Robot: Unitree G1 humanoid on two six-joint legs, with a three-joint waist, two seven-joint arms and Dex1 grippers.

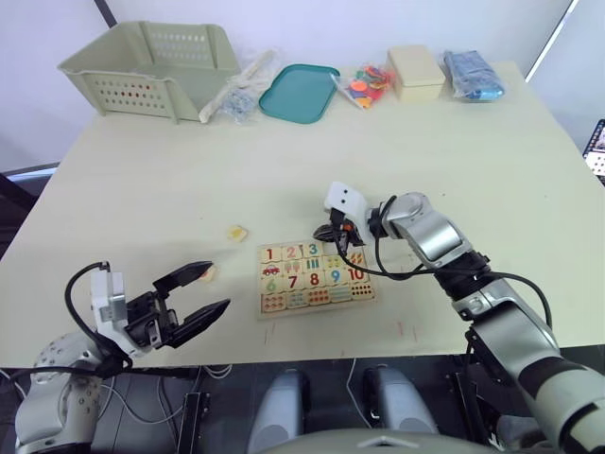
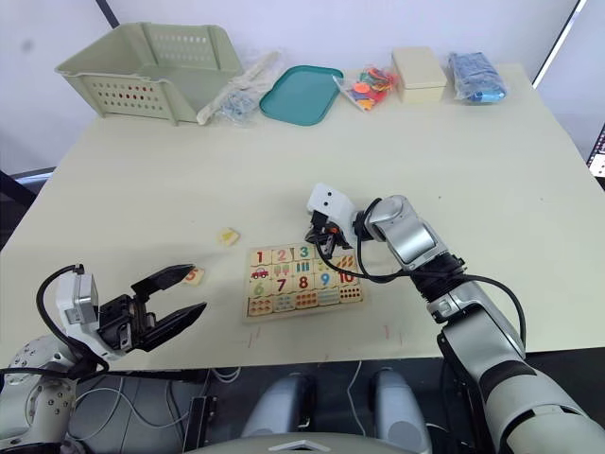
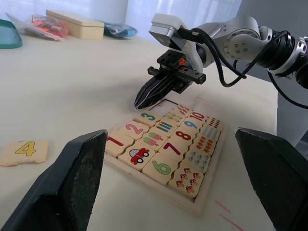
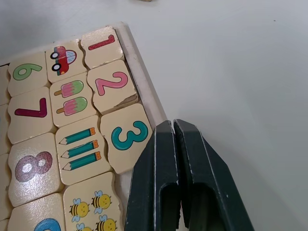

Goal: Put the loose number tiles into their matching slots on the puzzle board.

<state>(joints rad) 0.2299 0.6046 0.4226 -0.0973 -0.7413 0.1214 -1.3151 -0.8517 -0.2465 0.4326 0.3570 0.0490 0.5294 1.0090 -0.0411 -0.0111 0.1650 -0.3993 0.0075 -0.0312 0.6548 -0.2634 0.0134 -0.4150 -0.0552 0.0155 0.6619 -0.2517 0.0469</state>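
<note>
Left eye view: the puzzle board (image 1: 316, 278) lies near the surface's front edge. My right gripper (image 1: 340, 236), fingers pressed together, hovers at its far rim by the seated 3. My left gripper (image 1: 200, 293) is spread wide near a loose tile (image 3: 24, 151) printed 5; another tile (image 1: 236, 232), printed 4, sits beyond.

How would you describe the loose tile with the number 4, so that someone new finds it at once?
Start at the puzzle board near the table's front edge. Look to the robot's left of it, toward the open left end effector. The tile lies flat on the bare table beside it, a pale wood square with a yellow 4.
</note>
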